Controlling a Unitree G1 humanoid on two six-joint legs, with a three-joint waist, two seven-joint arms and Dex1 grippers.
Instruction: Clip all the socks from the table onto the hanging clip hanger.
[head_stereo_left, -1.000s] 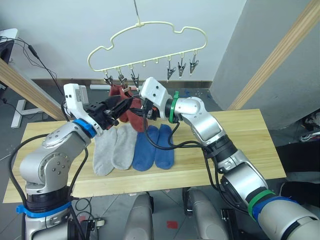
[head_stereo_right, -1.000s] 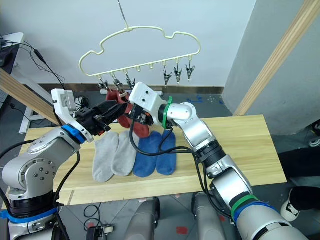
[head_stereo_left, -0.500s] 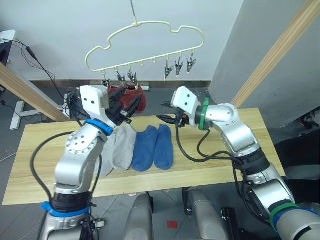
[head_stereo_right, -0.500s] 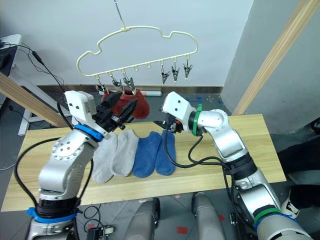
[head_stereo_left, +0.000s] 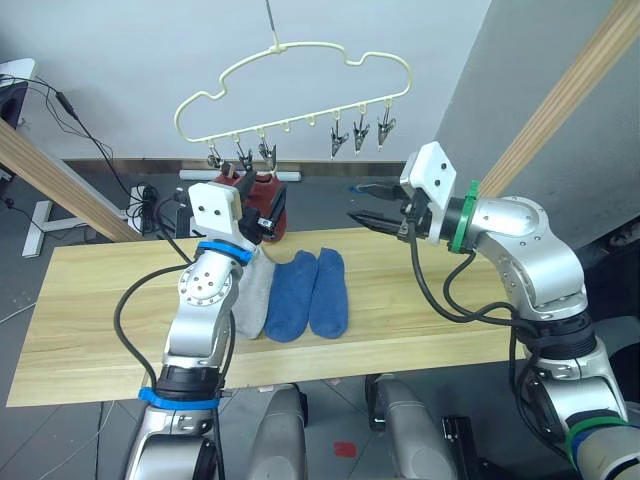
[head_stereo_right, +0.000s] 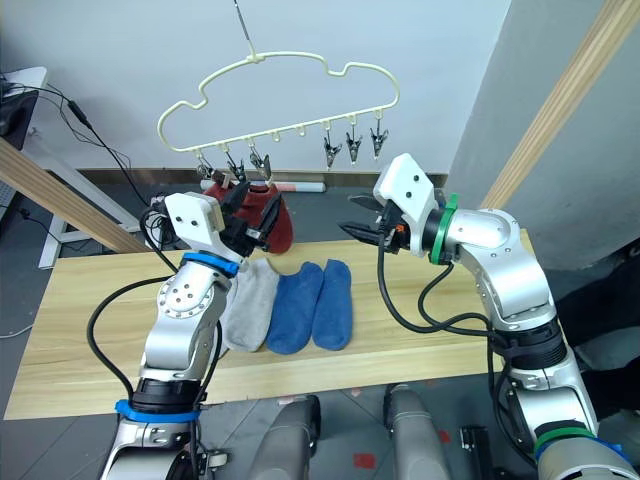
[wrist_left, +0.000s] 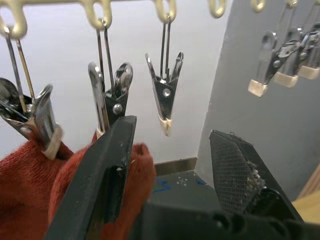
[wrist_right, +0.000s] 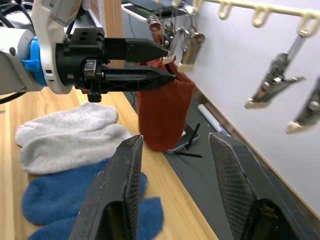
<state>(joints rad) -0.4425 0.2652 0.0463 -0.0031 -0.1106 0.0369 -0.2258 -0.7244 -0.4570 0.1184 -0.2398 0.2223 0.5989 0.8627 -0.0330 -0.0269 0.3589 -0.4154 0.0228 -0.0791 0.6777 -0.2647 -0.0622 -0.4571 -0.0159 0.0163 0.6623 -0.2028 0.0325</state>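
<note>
- My left hand (head_stereo_left: 268, 228) is up at the hanger (head_stereo_left: 300, 95), fingers apart and holding nothing, right by the red socks (head_stereo_right: 262, 222).
- The two red socks hang from the clips at the left end of the hanger; in the left wrist view the third clip (wrist_left: 164, 97) hangs bare just beside them.
- My right hand (head_stereo_left: 362, 218) hovers over the bench (head_stereo_left: 450, 325), right of the hanger's last clips, fingers spread and empty.
- Three more bare clips (head_stereo_left: 360, 135) hang in a bunch toward the hanger's right end.
- On the bench below the hanger lie two blue socks (head_stereo_left: 308, 293) side by side, touching.
- Grey socks (head_stereo_right: 252, 304) lie just left of the blue pair, partly hidden behind my left arm; the right wrist view shows two of them (wrist_right: 70, 135).
</note>
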